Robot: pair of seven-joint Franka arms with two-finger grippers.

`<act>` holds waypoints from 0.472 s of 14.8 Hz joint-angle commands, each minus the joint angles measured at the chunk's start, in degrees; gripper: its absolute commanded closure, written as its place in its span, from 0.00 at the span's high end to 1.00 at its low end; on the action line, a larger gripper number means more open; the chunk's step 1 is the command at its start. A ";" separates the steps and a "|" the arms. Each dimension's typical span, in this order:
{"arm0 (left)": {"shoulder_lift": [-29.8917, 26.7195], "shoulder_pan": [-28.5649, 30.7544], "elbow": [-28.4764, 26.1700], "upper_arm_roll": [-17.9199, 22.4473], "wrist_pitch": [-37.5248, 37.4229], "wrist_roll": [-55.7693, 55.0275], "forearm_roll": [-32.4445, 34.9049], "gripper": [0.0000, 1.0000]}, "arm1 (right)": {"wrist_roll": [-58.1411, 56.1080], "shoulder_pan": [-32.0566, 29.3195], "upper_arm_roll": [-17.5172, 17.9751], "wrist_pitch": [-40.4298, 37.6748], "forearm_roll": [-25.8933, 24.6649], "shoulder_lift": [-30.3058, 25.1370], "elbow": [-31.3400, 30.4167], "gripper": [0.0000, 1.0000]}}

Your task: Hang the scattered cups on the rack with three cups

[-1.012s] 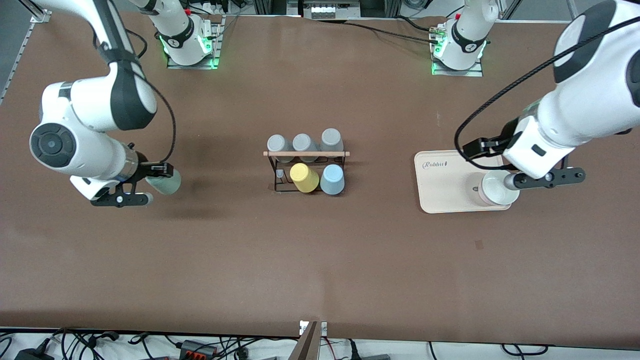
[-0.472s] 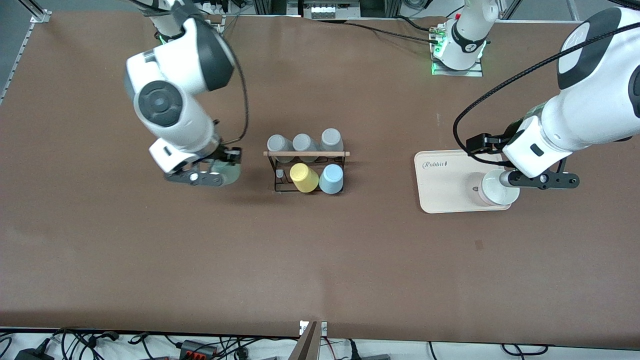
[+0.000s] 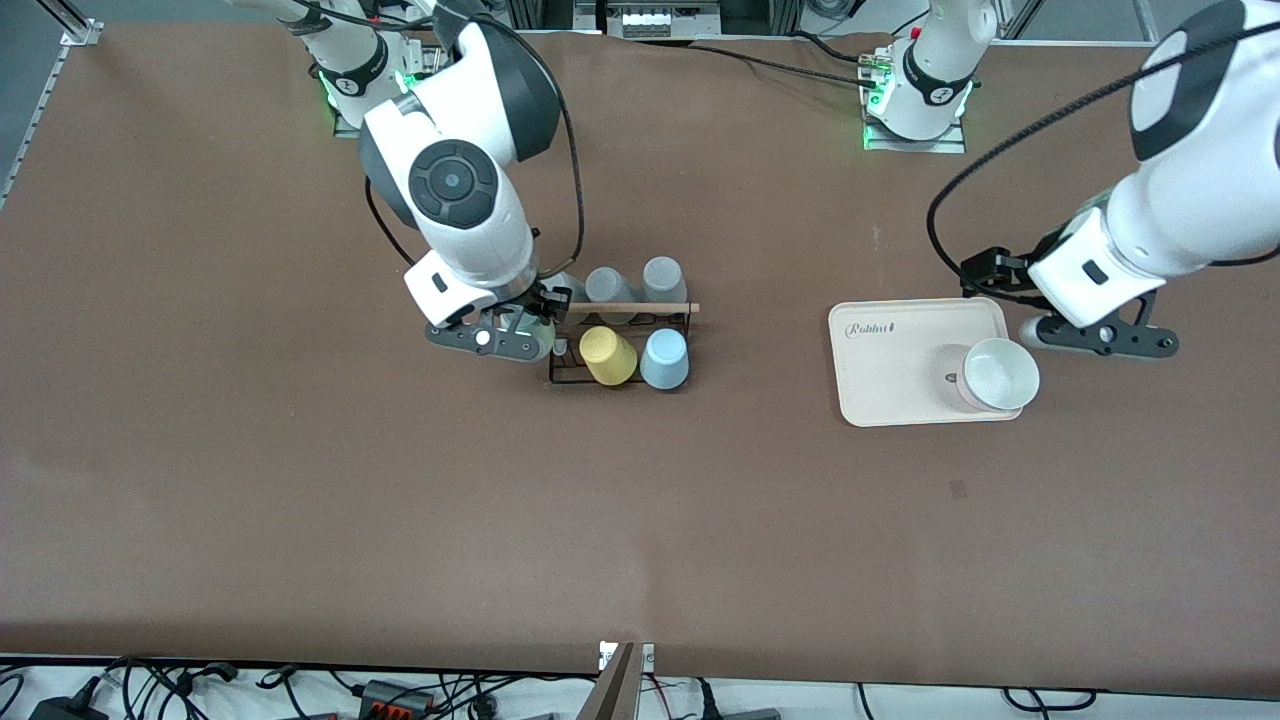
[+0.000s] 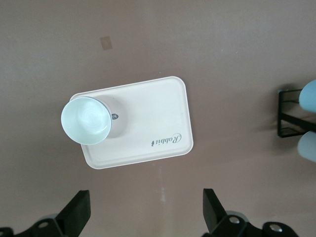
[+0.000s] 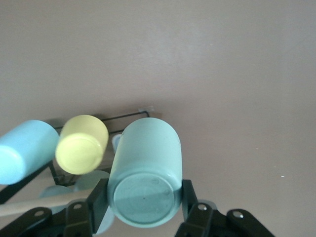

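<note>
Right gripper (image 3: pixel 500 338) clamps the mint-green cup (image 5: pixel 145 173) over the brown table (image 3: pixel 300 520), at the rack's (image 3: pixel 612 340) end toward the right arm; the light blue cup (image 3: pixel 664 358) hangs on that rack. Left gripper (image 3: pixel 1095 338), fingers spread wide and empty, hovers beside the beige tray (image 3: pixel 900 370).

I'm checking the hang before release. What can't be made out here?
- Front view: right gripper and arm hide most of the mint cup and one grey cup.
- Right wrist view: mint cup hides the rack peg under it.
- Left wrist view: left gripper cut off by the edge.
</note>
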 commanded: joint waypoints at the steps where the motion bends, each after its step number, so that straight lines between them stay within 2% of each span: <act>1: -5.25 1.27 -6.07 -0.30 2.80 3.22 0.30 1.00 | 1.08 1.16 -0.61 -0.01 0.96 4.41 5.12 0.30; 7: -3.41 3.29 -2.38 0.23 3.24 3.84 0.30 1.00 | 1.08 2.22 -0.61 0.53 0.96 6.96 5.04 0.30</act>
